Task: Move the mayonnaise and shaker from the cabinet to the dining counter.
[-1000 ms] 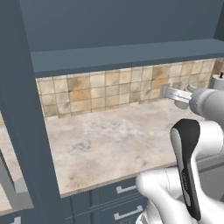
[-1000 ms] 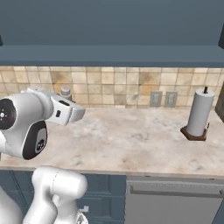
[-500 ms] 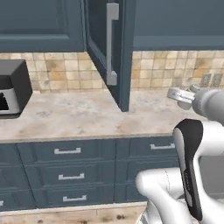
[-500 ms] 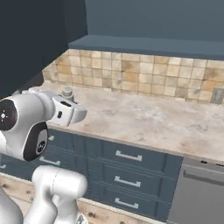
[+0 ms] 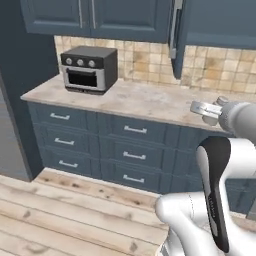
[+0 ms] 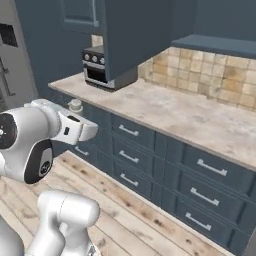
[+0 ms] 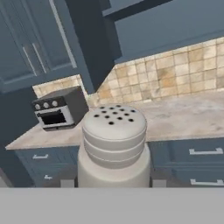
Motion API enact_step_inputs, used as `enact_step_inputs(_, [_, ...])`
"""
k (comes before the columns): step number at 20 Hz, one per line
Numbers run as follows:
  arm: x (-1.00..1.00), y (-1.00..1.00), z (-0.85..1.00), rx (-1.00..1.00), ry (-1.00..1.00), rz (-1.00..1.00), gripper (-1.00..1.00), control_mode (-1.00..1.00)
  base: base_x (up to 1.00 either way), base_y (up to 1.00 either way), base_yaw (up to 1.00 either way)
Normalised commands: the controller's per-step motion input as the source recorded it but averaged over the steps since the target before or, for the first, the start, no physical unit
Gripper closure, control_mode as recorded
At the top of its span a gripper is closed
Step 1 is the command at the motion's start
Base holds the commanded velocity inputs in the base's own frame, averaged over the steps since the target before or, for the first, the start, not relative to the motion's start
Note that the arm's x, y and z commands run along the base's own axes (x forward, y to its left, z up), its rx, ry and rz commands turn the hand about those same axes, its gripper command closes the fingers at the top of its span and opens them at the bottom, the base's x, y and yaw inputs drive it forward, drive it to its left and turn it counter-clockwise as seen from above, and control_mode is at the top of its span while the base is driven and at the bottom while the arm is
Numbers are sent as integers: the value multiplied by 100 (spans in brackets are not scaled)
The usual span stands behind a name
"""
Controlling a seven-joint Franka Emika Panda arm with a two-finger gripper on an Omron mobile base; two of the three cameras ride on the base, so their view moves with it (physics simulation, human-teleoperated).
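The whole scene is seen to have shifted from a second ago: the base has been driven back and turned away from the tiled tabletop (image 5: pixel 150 102), so transport is judged under way. The shaker (image 7: pixel 113 146) is held clamped between the jaws, its perforated top uppermost; the gripper (image 6: pixel 75 107) is carried clear of the tabletop. Beyond the jaws a toaster oven (image 7: pixel 59 109) is noted, and above it the cabinet (image 7: pixel 144 26), door open. The drawer fronts (image 6: pixel 165 155) stand nearest the jaws.

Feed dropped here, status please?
Gripper shut on shaker. Cabinet door open. Toaster oven on tiled counter, nothing blocking.
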Motion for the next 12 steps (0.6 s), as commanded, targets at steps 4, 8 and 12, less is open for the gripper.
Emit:
enact_step_inputs(4, [0,0,0,0,0,0,100,100,-90,11,74])
enact_step_inputs(8, [0,0,0,0,0,0,100,100,-55,10,93])
enact_step_inputs(12, [0,0,0,0,0,0,100,100,-5,0,98])
